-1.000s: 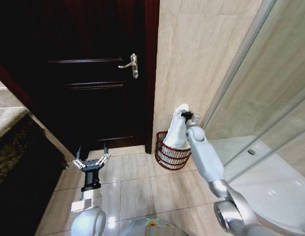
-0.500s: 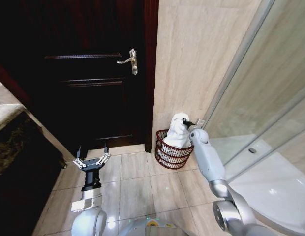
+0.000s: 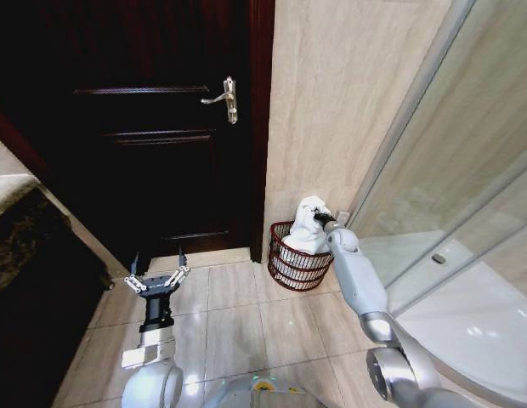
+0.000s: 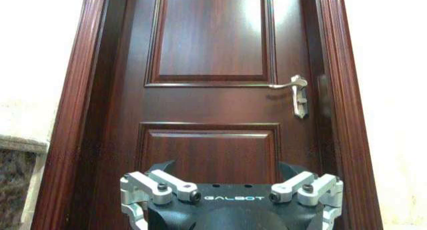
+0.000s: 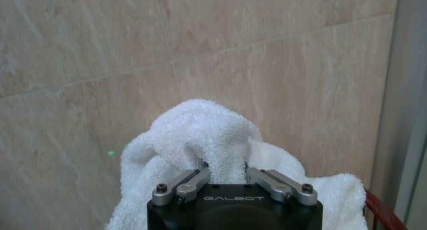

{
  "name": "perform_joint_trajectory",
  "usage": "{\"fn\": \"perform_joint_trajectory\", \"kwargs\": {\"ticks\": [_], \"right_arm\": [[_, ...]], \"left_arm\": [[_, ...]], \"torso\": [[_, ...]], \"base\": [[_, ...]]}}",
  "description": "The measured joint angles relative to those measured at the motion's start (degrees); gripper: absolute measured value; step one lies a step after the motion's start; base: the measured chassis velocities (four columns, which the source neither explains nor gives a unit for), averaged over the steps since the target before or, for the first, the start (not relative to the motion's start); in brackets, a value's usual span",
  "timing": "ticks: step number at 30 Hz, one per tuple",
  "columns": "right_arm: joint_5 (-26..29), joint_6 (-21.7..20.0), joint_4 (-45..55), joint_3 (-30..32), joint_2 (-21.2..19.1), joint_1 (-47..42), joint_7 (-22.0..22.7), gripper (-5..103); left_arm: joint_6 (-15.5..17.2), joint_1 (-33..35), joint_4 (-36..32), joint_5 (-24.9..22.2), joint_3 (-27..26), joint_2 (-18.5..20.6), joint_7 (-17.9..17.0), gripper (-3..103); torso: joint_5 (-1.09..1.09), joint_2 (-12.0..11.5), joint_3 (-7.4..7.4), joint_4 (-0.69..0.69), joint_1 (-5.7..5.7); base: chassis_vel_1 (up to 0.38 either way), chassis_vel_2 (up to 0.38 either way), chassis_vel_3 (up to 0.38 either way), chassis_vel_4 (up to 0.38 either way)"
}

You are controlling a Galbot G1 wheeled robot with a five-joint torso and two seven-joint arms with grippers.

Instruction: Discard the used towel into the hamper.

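Note:
A white towel (image 3: 308, 228) bunches up out of the reddish-brown openwork hamper (image 3: 289, 265), which stands on the floor against the beige tiled wall. My right gripper (image 3: 321, 218) is at the towel's top, just above the hamper's rim, shut on a fold of the cloth. The right wrist view shows the towel (image 5: 193, 135) pinched between my right gripper (image 5: 225, 169) fingers, with a bit of the hamper's red rim (image 5: 380, 211) beside it. My left gripper (image 3: 157, 277) hangs open and empty low before the door, also seen in the left wrist view as the left gripper (image 4: 232, 189).
A dark wooden door (image 3: 161, 127) with a metal lever handle (image 3: 225, 95) is left of the hamper. A glass shower screen (image 3: 467, 170) and white shower tray (image 3: 476, 323) lie to the right. A dark stone counter (image 3: 25, 246) is at far left. Tiled floor (image 3: 238, 323) lies in front.
My right gripper has come down with the towel, so the cloth now sits lower in the hamper. The camera has tilted slightly. The left arm has not moved.

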Motion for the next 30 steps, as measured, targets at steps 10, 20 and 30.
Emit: {"fn": "perform_joint_trajectory", "kwargs": {"ticks": [10,20,30], "right_arm": [[-1.73,-12.68,14.71,2.76,-4.53,-3.34,-0.44,40],[7.05,-17.93,22.46,4.60,-8.16,-3.90,-6.16,78],[2.85,-9.99,23.58,3.10,-7.26,-6.82,-6.35,100]], "left_arm": [[-0.15,0.09,0.32,0.04,0.26,-0.01,-0.05,100],[-1.03,0.52,0.79,0.29,0.35,-0.01,-0.02,100],[-1.63,0.88,0.90,0.01,0.02,-0.01,-0.02,100]], "torso": [[0.01,-2.41,-1.51,-0.01,-0.90],[-0.02,-4.65,-2.92,0.00,-1.76],[-0.01,-6.81,-4.35,0.00,-2.46]], "base": [[0.000,0.000,0.000,0.000],[0.000,0.000,0.000,0.000],[0.000,0.000,0.000,0.000]]}}
